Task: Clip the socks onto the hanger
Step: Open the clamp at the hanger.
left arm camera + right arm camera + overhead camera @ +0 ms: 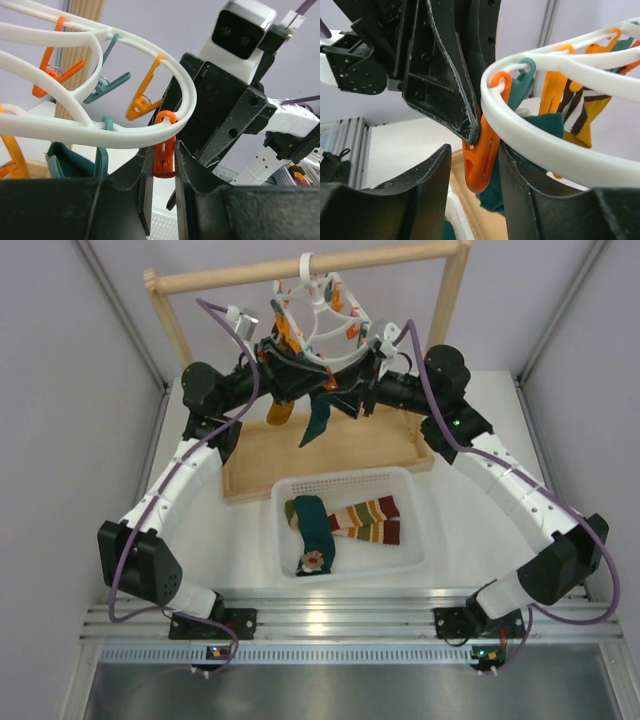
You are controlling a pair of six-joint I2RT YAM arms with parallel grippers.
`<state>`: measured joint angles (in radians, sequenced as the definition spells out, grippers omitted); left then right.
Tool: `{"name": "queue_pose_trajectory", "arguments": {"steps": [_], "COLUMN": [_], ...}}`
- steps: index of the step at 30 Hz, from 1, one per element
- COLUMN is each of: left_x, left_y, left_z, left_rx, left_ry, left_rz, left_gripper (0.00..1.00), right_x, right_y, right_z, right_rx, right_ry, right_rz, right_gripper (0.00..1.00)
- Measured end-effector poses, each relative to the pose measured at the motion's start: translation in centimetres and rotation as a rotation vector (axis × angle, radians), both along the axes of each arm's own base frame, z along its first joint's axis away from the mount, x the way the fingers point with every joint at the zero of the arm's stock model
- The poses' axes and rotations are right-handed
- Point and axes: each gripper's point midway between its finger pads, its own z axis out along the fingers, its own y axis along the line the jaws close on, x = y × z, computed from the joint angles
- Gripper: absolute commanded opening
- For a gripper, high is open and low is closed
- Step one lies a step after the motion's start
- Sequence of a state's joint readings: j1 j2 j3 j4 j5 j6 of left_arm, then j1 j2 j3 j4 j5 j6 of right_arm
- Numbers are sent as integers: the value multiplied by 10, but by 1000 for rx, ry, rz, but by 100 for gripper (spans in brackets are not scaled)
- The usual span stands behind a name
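The white hanger (310, 312) hangs from the wooden rail. My left gripper (290, 365) is under its ring, shut on an orange clip (164, 155). My right gripper (345, 380) faces it, jaws open around that same clip (481, 160), with the ring (545, 145) just above. A teal sock (318, 422) and a striped sock (279, 412) dangle below the hanger. The striped one (580, 110) hangs from an orange clip; what holds the teal one (542, 127) is hidden. A second teal sock (316, 530) and a striped sock (365, 520) lie in the basket.
The white basket (345, 480) sits mid-table in front of a wooden tray (300, 452). The wooden rail frame (300, 268) stands at the back. Other orange and teal clips (142, 102) dangle close around both grippers. Grey walls close in both sides.
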<state>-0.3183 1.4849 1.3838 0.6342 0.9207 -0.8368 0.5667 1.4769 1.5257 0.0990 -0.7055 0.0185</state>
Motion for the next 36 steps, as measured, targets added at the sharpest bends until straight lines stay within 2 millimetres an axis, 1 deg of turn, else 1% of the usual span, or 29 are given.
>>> {"name": "queue_pose_trajectory", "arguments": {"steps": [1, 2, 4, 5, 6, 7, 8, 9, 10, 12, 13, 17, 20, 23, 26, 29, 32, 36], "left_x": [-1, -1, -2, -2, -2, -1, 0, 1, 1, 6, 9, 18, 18, 15, 13, 12, 14, 19], "left_y": [0, 1, 0, 0, 0, 0, 0, 0, 0, 2, 2, 10, 18, 22, 20, 13, 9, 9], "left_z": [1, 2, 2, 2, 1, 1, 0, 0, 1, 1, 0, 0, 7, 11, 11, 4, -3, -10], "left_rx": [-2, -5, -10, -10, -11, -10, -11, -11, -12, -17, -18, -18, -24, -26, -26, -13, 1, 11], "left_ry": [-5, -9, -10, -9, -5, 1, 6, 7, 8, 29, 47, 106, 113, 115, 133, 169, 193, 220], "left_rz": [-4, -8, -20, -24, -25, -25, -20, -16, -10, 23, 43, 141, 209, 246, 256, 258, 275, 310], "left_gripper": [8, 8, 8, 9, 14, 16, 18, 24, 38, 45, 51, 53, 55, 55, 56, 57, 58, 59], "right_x": [0, -1, -1, 1, 2, 3, 3, 3, 4, 7, 9, 19, 25, 30, 30, 29, 29, 26], "right_y": [1, 2, 3, 3, 2, 2, 2, 2, 1, 1, 0, -3, -6, -7, -4, -2, -1, -2], "right_z": [-2, -5, -11, -12, -13, -14, -15, -15, -15, -14, -14, -19, -25, -28, -27, -24, -22, -19], "right_rx": [-4, -9, -20, -21, -21, -21, -21, -19, -18, -16, -14, -19, -31, -39, -41, -42, -46, -49], "right_ry": [10, 20, 39, 46, 51, 65, 71, 76, 78, 77, 76, 53, 29, -3, -41, -64, -83, -102], "right_rz": [8, 15, 23, 20, 17, 14, 11, 9, 3, -13, -27, -91, -148, -198, -235, -261, -284, -313], "right_gripper": [39, 30, 18, 8, 4, 0, 0, 0, 0, 0, 0, 0, 0, 0, 0, 0, 0, 0]}}
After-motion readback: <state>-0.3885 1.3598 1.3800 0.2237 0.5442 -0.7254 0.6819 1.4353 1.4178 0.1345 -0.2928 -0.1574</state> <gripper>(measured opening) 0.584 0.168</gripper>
